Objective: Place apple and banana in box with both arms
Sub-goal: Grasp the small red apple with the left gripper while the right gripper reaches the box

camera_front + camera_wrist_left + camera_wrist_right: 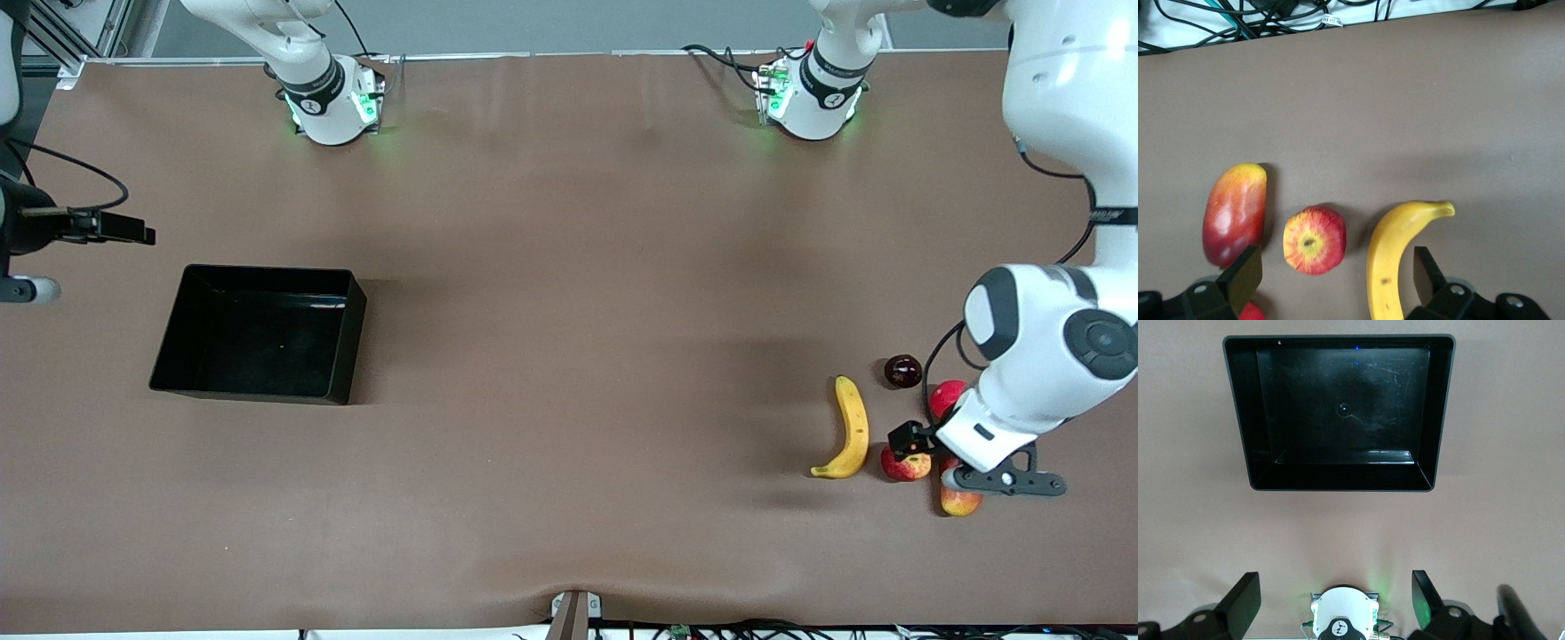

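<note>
The apple [905, 464] [1315, 240] lies at the left arm's end of the table, beside the yellow banana [849, 431] [1395, 260]. My left gripper [917, 444] [1336, 270] hovers low over them, open. The apple sits just ahead of the gap between its fingers and part of the banana lies inside that gap; it grips nothing. The black box [356, 338] [1338, 483] stands empty toward the right arm's end. My right gripper [1335, 600] moves through the air, open and empty, with the box in its view.
A red-yellow mango [960, 500] [1235, 213] lies beside the apple, nearer the front camera. A plain red fruit [947, 397] and a dark round fruit [902, 371] lie farther from the camera. Cables run along the table's front edge [1271, 17].
</note>
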Action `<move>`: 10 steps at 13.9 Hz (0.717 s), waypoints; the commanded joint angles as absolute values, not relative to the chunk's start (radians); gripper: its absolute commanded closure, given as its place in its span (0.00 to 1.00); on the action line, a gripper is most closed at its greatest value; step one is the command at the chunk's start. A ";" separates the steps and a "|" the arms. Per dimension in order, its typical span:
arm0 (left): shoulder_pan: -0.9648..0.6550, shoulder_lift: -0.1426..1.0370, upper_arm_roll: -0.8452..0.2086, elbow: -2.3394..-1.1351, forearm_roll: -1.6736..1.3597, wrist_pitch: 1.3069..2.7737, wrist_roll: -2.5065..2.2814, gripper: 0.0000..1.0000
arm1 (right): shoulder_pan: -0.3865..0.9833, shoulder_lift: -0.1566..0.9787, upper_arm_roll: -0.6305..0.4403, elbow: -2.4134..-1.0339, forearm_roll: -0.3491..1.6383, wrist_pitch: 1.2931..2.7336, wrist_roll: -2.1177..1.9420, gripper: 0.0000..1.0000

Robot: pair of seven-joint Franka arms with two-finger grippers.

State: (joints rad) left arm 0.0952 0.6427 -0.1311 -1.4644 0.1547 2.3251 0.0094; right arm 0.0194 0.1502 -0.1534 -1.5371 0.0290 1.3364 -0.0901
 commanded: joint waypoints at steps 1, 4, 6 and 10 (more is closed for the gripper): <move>0.090 0.716 -0.094 -1.385 0.179 2.329 0.031 0.00 | 0.014 0.277 -0.152 -1.509 0.009 1.325 -0.087 0.00; 0.092 0.759 -0.092 -1.374 0.192 2.365 0.081 0.00 | -0.044 0.343 -0.158 -1.505 -0.017 1.345 -0.161 0.00; 0.091 0.776 -0.080 -1.376 0.193 2.367 0.086 0.00 | -0.067 0.360 -0.158 -1.537 -0.014 1.446 -0.169 0.00; 0.091 0.801 -0.072 -1.376 0.196 2.367 0.083 0.00 | -0.106 0.356 -0.160 -1.782 -0.034 1.825 -0.277 0.00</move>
State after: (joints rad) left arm 0.0961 0.7842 -0.0823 -1.4005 0.1741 2.3628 0.0767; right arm -0.0870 0.3808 -0.1674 -1.6774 -0.0043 1.6884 -0.2197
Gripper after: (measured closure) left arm 0.000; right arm 0.000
